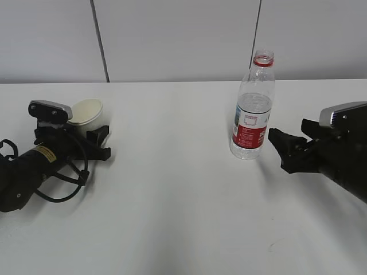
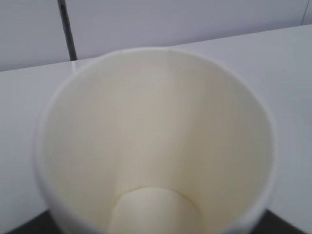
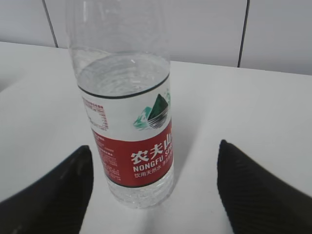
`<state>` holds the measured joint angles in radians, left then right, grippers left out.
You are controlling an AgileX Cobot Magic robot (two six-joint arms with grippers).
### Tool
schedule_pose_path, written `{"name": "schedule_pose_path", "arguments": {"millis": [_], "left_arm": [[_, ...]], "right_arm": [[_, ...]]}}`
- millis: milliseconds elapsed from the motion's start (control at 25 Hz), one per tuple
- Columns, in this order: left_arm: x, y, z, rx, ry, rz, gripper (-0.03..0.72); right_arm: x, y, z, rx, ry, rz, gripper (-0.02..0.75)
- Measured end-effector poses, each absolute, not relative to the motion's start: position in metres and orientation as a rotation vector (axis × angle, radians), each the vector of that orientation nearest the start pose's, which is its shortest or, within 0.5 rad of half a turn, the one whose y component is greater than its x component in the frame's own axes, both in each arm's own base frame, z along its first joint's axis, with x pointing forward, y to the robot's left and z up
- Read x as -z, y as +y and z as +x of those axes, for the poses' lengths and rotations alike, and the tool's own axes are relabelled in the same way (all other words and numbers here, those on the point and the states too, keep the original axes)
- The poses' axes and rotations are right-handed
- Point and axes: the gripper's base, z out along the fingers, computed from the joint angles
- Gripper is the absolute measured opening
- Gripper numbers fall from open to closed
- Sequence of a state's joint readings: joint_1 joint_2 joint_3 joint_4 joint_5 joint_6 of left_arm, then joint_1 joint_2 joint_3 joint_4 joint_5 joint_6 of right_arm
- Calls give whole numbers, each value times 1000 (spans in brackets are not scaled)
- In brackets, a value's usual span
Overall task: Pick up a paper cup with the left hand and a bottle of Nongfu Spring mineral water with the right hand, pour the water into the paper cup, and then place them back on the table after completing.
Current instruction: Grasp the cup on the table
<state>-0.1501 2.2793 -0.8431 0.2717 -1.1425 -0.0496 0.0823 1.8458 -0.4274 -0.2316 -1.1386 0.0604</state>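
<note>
The bottle (image 1: 253, 106) stands upright on the white bench (image 1: 172, 200), on the right side in the exterior view. It is clear plastic with a red ring at the neck and no cap on top. A red and white label wraps its lower half, with a little green mountain picture and the words NONGFU SPRING on it. The water (image 3: 124, 75) is clear, and it comes up to just above the label.

The paper cup (image 1: 86, 111) is far off on the left side of the bench, well apart from the bottle. It is cream white and upright, so its open mouth shows. In the left wrist view the cup (image 2: 156, 146) fills almost the whole picture, and it looks dry inside.

The left hand (image 1: 97, 143) lies low on the bench with the cup right by it. Its fingers are closed on the cup.

The right hand (image 1: 281, 150) sits just to the right of the bottle. Its two black fingers (image 3: 258, 190) are spread wide, and they hold nothing. The bottle stands just past the fingertips, not touching them.

A grey wall with thin dark lines is behind the bench.
</note>
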Motion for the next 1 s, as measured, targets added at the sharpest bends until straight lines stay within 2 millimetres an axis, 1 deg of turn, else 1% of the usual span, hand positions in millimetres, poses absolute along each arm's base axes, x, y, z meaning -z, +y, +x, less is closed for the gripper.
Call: {"name": "schedule_pose_path", "arguments": {"millis": [320,560,720,920,1000], "left_arm": [[-53,-78,368,283,1755,372,352],[-53,-79,368,290,1752,384,352],[-53,-80,368,290,1752,386,351],[-53,-80,368,290,1752,386,352],[-53,-80,368,290,1752,386,352]], "right_arm": [[-128,44,279,-226,1751,-280,590],[-129,46,281,-236,1743,-301,616],[-125,48,291,-241,1738,-311,619],[-115,50,303,-256,1753,-303,622],[-115,50,309,-265,1744,-294,622]]}}
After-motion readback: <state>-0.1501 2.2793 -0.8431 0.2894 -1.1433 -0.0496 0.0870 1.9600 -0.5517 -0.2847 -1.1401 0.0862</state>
